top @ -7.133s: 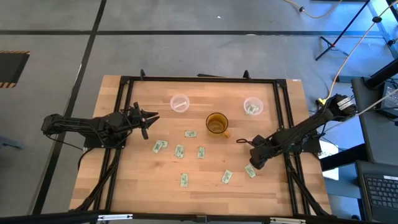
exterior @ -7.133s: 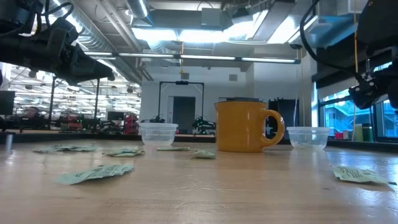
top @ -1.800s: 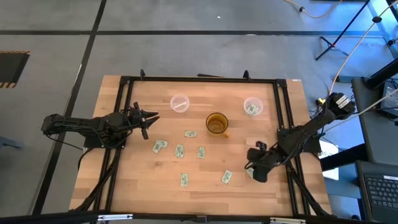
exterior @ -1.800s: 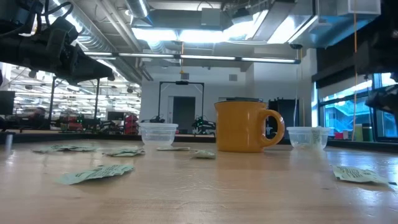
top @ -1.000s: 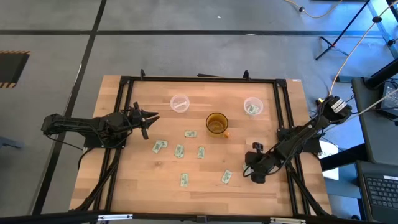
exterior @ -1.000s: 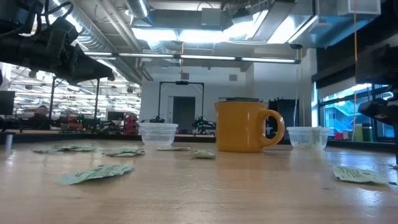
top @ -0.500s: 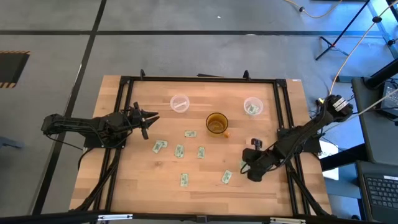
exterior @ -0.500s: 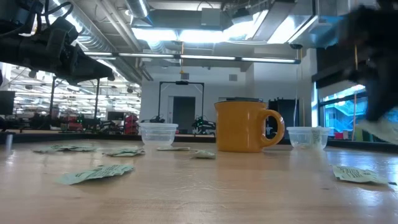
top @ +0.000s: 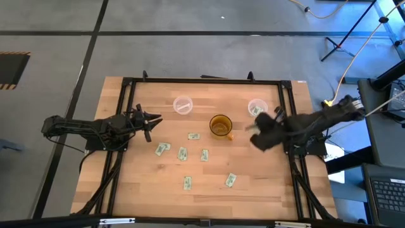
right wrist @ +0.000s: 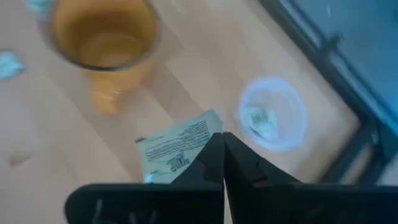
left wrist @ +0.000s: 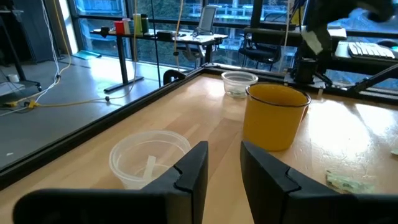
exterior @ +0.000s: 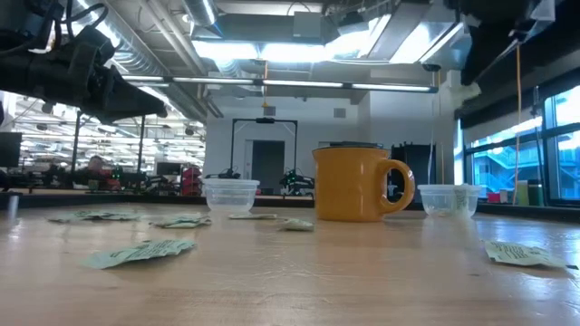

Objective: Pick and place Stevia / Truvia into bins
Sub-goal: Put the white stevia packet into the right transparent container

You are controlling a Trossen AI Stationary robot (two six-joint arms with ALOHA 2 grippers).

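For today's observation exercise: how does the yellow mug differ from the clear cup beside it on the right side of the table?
The yellow mug is opaque with a handle; the clear cup is see-through with none. The mug stands taller than the cup. The cup holds a packet; no packet shows in the mug. Both stand upright, round and open-topped.

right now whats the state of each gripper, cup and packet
right gripper: shut on a packet, lifted near the right cup
left gripper: open, empty
right cup: upright, one packet inside
left cup: upright, one thin white strip inside
mug: upright
loose packets: flat on the table
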